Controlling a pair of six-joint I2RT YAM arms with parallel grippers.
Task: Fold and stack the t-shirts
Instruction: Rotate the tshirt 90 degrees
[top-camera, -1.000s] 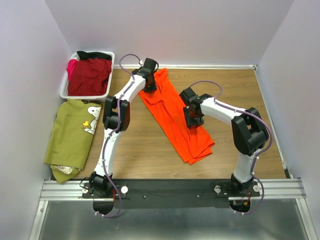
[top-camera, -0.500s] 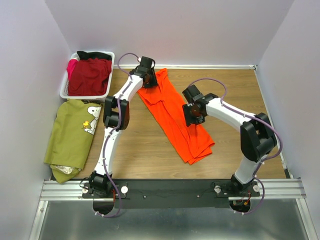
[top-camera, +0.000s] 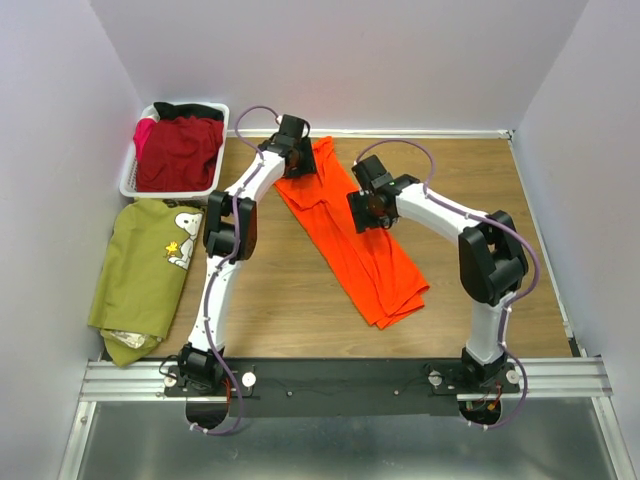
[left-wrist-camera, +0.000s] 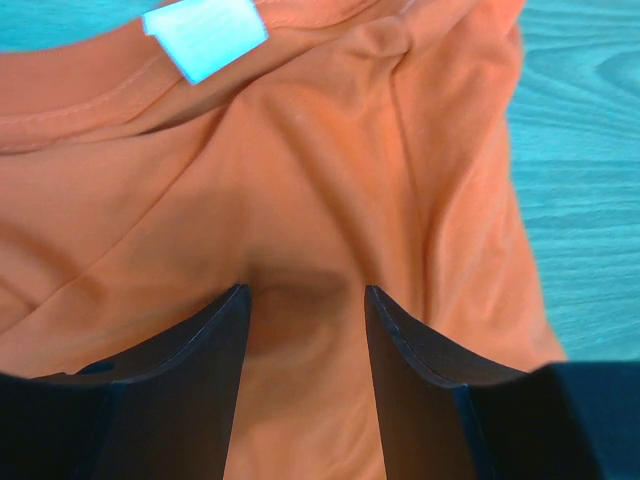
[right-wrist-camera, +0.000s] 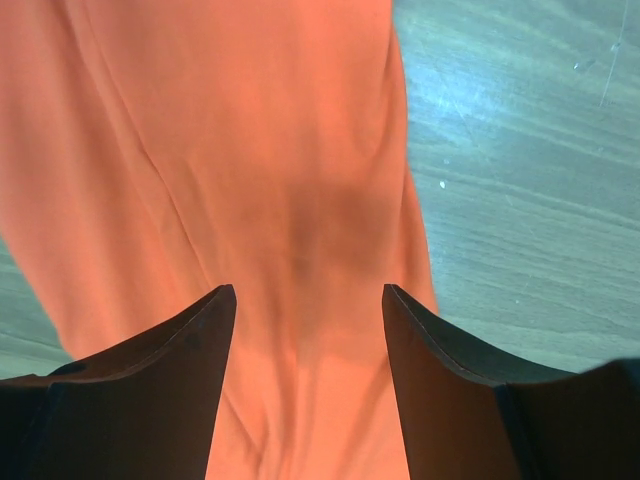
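Orange t-shirt (top-camera: 348, 252) next: lower the open, empty left jaws near the collar label (left-wrist-camera: 205, 35) and the open right jaws mid-body, pinch all layers, lift evenly.

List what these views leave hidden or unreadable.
- Top view: part of the orange t-shirt at its collar end, covered by the left end effector.
- Top view: whatever lies under the dark red t-shirt in the basket.
- Left wrist view: any print on the neck label, which is washed out.
- Right wrist view: whether the right end effector touches the cloth. Height cannot be judged.
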